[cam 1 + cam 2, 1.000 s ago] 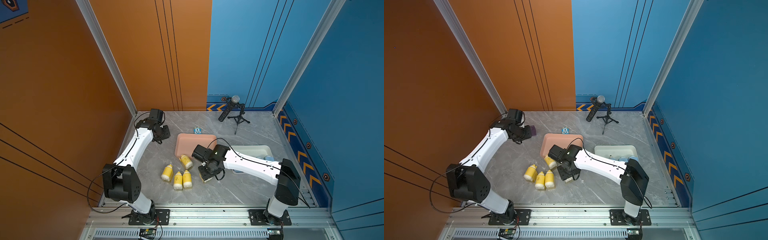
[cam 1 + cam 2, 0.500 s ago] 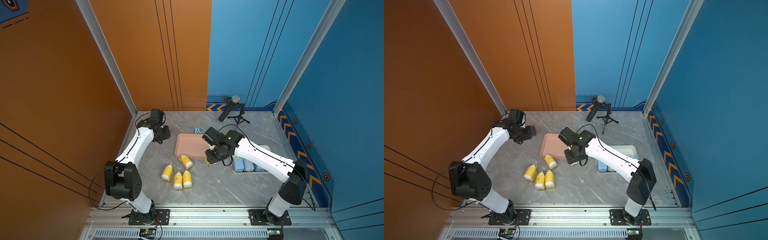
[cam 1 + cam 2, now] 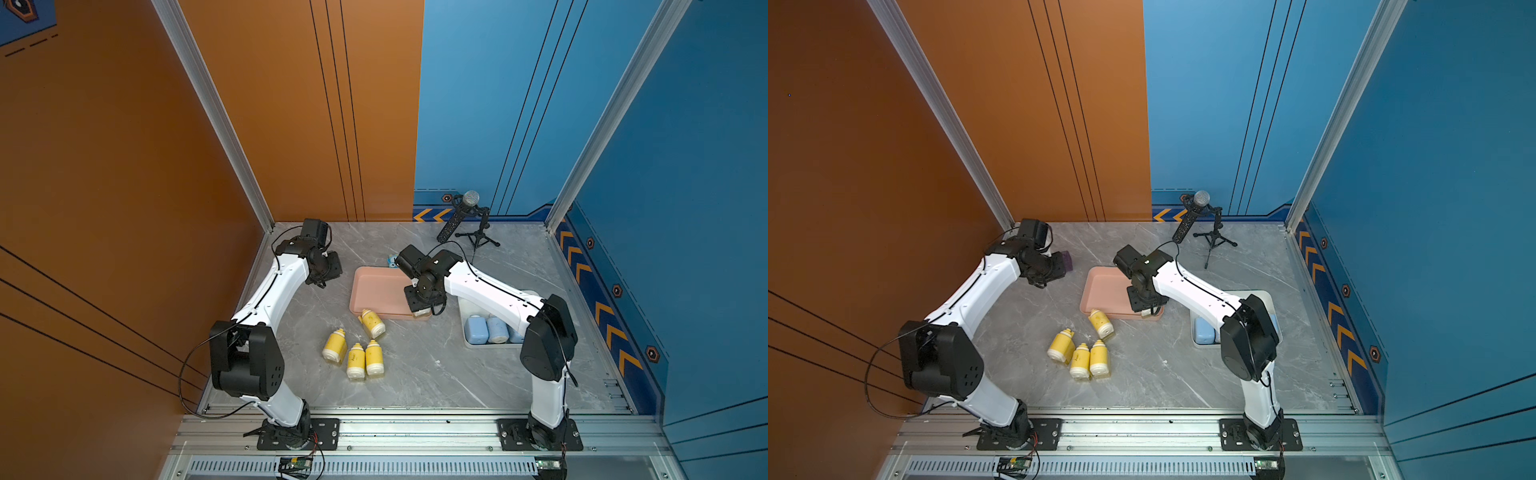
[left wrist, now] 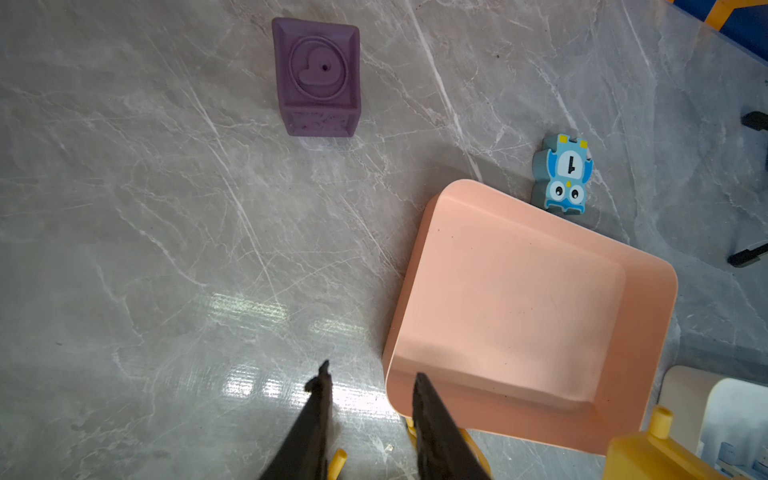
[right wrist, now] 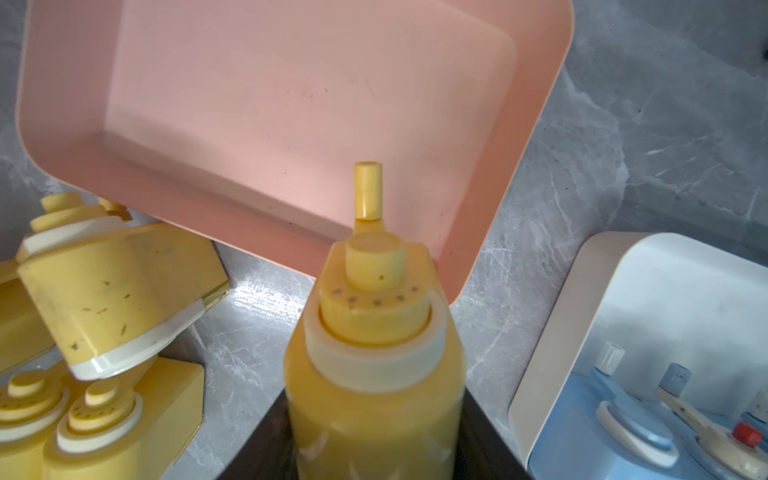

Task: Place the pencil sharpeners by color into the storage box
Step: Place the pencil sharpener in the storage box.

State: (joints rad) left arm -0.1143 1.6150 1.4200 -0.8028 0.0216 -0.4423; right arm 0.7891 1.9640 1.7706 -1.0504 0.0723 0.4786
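Note:
My right gripper (image 3: 417, 305) is shut on a yellow pencil sharpener (image 5: 374, 353), held above the near right corner of the empty pink storage box (image 3: 374, 286), its cap pointing over the box floor (image 5: 291, 104). Several more yellow pencil sharpeners (image 3: 356, 360) (image 3: 1080, 360) lie on the floor in front of the box; one (image 3: 372, 324) rests against its front wall. Light blue pencil sharpeners (image 3: 477, 330) lie in the white storage box (image 3: 490, 345) to the right. My left gripper (image 3: 332, 270) (image 4: 370, 370) hovers left of the pink box, jaws slightly apart and empty.
A dark purple cube (image 3: 1066, 261) (image 4: 318, 75) sits by my left gripper. A small blue owl toy (image 3: 390, 261) (image 4: 565, 174) lies behind the pink box. A microphone on a tripod (image 3: 469, 216) stands at the back. Walls enclose the grey marble floor.
My right gripper has carried the yellow sharpener it already held from beside the group to the pink box's near right corner. The left arm has not moved.

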